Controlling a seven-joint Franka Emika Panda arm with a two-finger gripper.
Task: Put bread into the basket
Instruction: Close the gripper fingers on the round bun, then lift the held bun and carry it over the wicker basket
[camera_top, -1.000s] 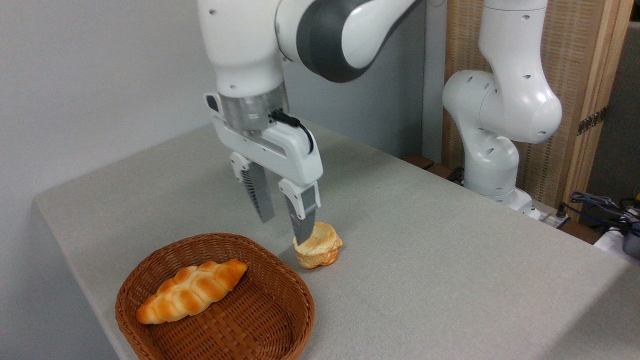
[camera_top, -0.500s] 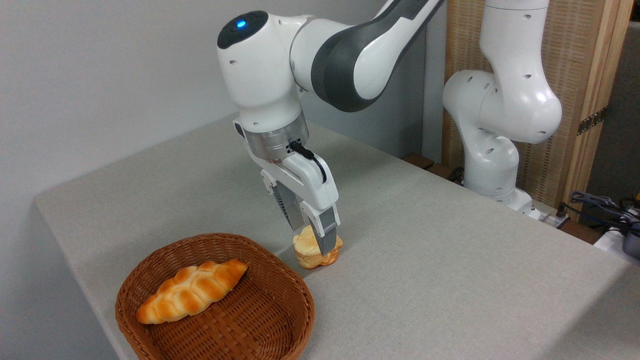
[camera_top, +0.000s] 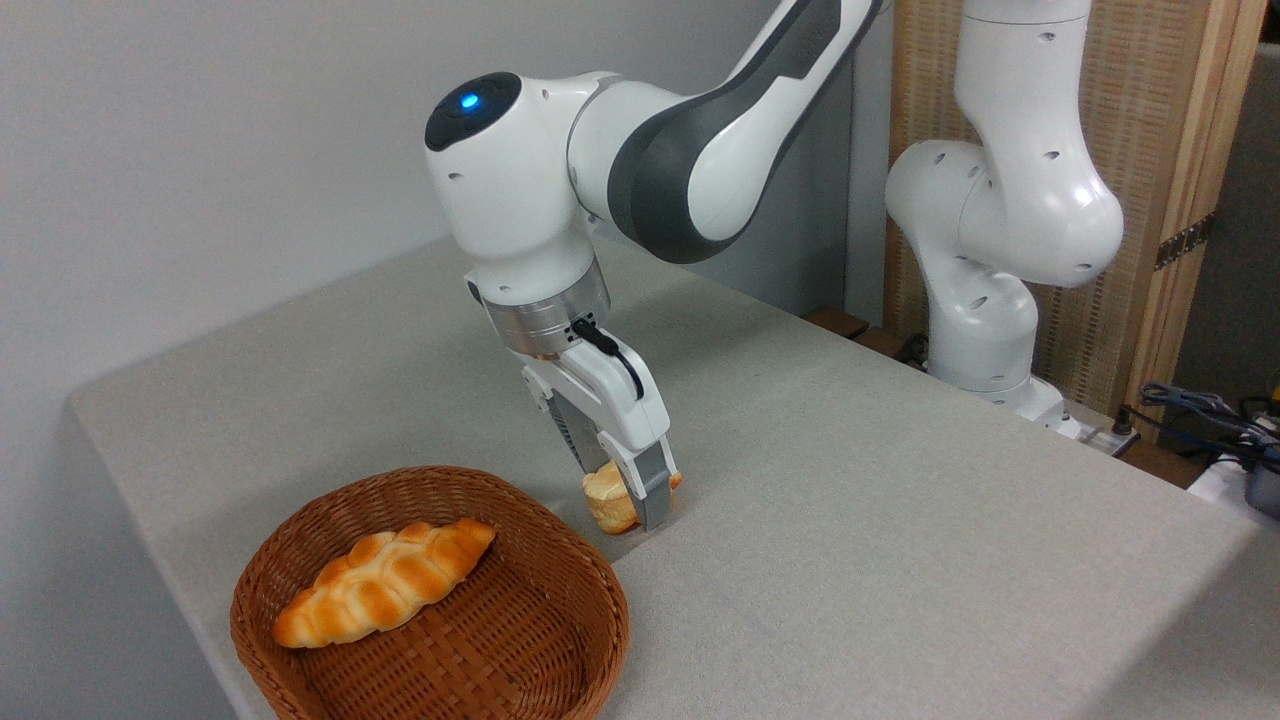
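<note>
— Wicker basket (camera_top: 300, 560) at front left of the grey desk (camera_top: 900, 520), holding a braided loaf (camera_top: 385, 582) only.
— And the small bun (camera_top: 606, 495)?
— Outside it, on the desk just beside the basket's far right rim.
— Tool (camera_top: 625, 492)?
— Down over the bun, tilted, open with a finger (camera_top: 651, 490) on each side. No grip yet; mere touch: cannot tell.

The gripper (camera_top: 628, 497) reaches down around the bread (camera_top: 608, 497) on the table (camera_top: 850, 520), one finger in front; it is not yet closed on it. Below-left of it sits the basket (camera_top: 560, 640) holding a braided loaf (camera_top: 385, 580).
</note>
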